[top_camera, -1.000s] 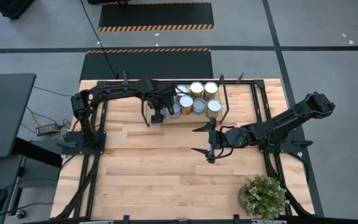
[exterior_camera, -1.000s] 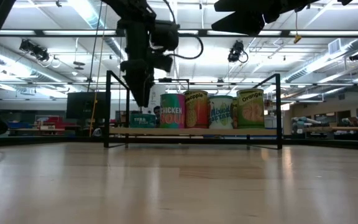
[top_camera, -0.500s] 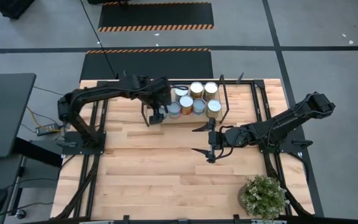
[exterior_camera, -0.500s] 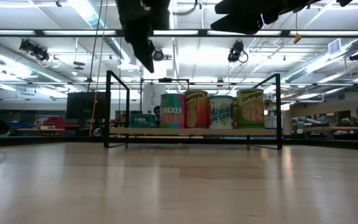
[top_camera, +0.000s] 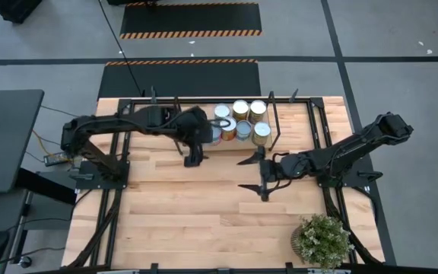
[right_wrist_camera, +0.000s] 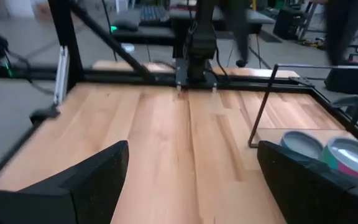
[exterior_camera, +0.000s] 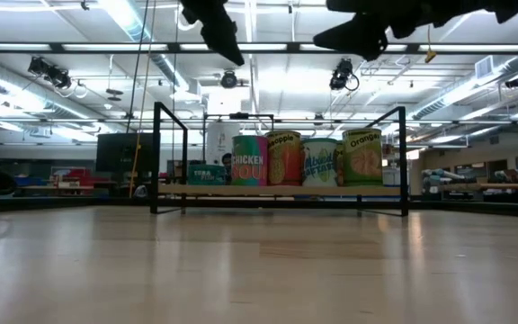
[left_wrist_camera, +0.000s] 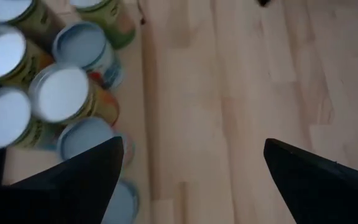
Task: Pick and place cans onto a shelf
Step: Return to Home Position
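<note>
Nearest the table's front edge stands a potted plant (top_camera: 323, 240), well apart from the work. Beyond it, above the bare middle of the table (top_camera: 181, 221), the right claw (top_camera: 252, 172) hangs with its fingers spread wide and nothing between them. It is near the shelf (exterior_camera: 277, 190) but short of the shelf's front edge. Farther back, the left claw (top_camera: 192, 154) is the nearer of the two to the load. It is held high above the near left corner of the shelf, and its wrist view shows both fingers (left_wrist_camera: 73, 180) set wide apart and empty, looking down on the lids. The cans (top_camera: 240, 109) stand upright, long axis vertical, in a tight cluster of eight on the board. From the left claw they lie below, toward the robot's right and toward the table's far edge. The closest is a flat tin (top_camera: 213, 135), just beside the claw in the overhead picture. The shelf's own long axis runs across the table from left to right, framed by thin black posts (exterior_camera: 155, 157). No can remains on the open table, so the placing appears complete. The judgement is that the coming move turns on drawing the left claw away to the robot's left, clear of the corner post and the lids beneath it.
</note>
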Controlling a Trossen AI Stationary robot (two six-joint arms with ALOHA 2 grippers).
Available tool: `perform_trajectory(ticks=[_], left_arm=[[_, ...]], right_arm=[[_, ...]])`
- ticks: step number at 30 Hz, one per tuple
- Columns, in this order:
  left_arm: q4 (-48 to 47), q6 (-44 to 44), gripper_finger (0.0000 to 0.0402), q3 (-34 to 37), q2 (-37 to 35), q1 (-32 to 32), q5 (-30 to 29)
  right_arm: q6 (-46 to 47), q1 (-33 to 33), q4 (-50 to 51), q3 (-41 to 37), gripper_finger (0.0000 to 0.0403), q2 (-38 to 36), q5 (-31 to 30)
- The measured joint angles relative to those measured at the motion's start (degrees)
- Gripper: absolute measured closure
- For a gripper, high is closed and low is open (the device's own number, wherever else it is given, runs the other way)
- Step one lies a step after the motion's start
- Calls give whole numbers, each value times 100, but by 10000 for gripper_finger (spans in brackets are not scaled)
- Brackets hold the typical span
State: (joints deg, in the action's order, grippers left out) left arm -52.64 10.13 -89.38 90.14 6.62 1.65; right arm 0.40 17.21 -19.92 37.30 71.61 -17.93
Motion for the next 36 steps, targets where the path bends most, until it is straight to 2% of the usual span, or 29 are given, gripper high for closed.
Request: perform_trajectory(ticks=[7, 13, 22, 30, 36], left_arm=[[674, -220, 8, 843, -6, -484, 2], [1256, -491, 8, 1673, -543, -785, 0], [2508, -1097, 8, 3393, -2223, -811, -28], [4509, -1303, 8, 5309, -3846, -1000, -60], [5453, -1611, 8, 6554, -4796, -1117, -165]], right_arm=[[526, 63, -482, -716, 39, -762, -137], [813, 61, -494, -1274, 39, -1596, -92], [732, 61, -456, -1880, 39, -2800, 26], [664, 18, -549, -2199, 39, -3606, 34], [706, -71, -666, -2301, 39, -4074, -94]])
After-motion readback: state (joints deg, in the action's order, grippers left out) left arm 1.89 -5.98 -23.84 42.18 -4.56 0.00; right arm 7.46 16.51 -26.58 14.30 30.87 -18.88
